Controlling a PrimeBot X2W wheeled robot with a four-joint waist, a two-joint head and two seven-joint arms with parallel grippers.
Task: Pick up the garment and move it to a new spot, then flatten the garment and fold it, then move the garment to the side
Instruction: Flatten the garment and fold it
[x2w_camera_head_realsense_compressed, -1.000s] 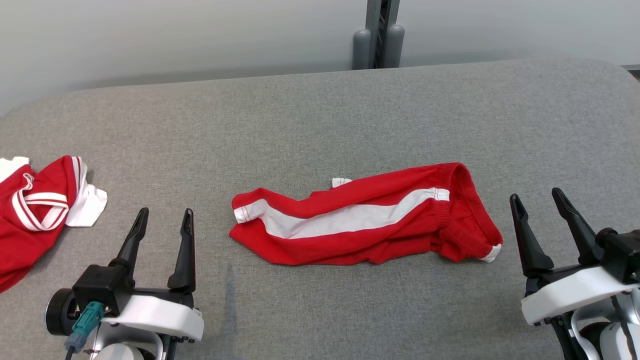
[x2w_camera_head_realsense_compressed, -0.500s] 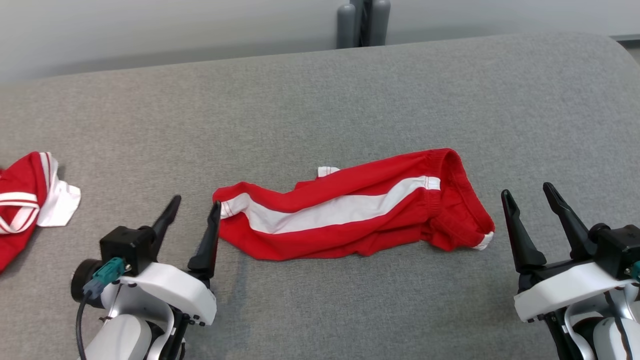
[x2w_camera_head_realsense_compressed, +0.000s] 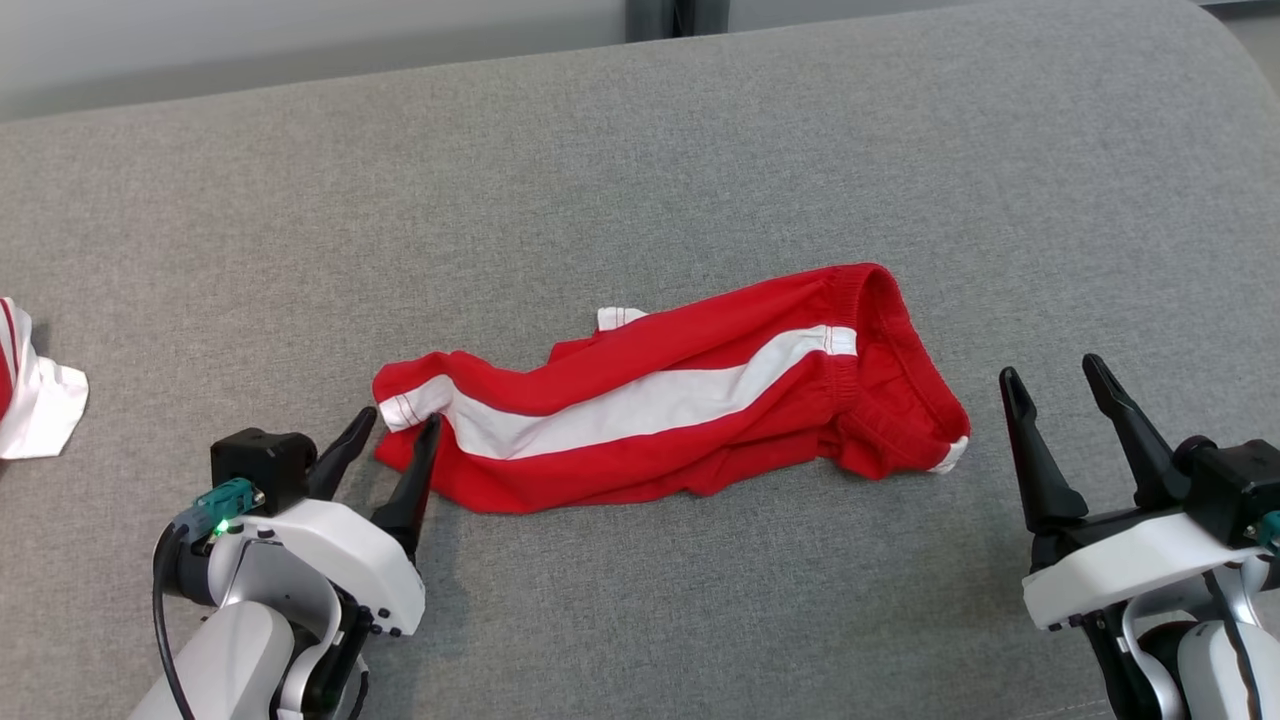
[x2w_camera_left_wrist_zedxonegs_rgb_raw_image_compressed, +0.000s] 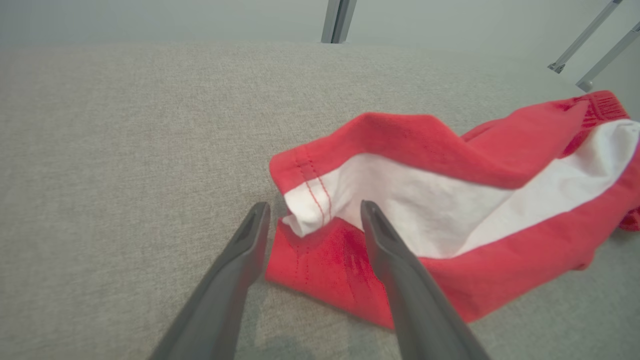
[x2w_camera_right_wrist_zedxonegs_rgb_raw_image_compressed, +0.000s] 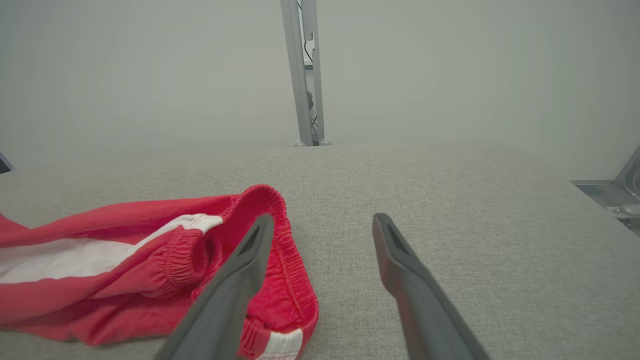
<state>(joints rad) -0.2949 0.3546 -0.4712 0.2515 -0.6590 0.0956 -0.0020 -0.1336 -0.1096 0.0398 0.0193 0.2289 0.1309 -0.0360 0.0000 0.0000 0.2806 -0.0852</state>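
**Status:** judged to be at the opening step. The garment is not yet picked up, so moving, flattening, folding and setting aside all remain.

**Left end effector** (x2w_camera_head_realsense_compressed: 402, 416), lower left of the head view: fingers apart, straddling the garment's leg-hem corner, nothing clamped.

**Right end effector** (x2w_camera_head_realsense_compressed: 1049, 366), lower right: fingers apart and empty, just beside the waistband end.

**Garment** (x2w_camera_head_realsense_compressed: 650, 410), centre of frame, lying on the grey tabletop (x2w_camera_head_realsense_compressed: 640, 150): red shorts with a white side stripe. The elastic waistband is at right and the leg hem at left. It is rumpled and doubled over lengthwise, not flat.

**Second red-and-white cloth** (x2w_camera_head_realsense_compressed: 35, 405), left edge: well apart from the garment.
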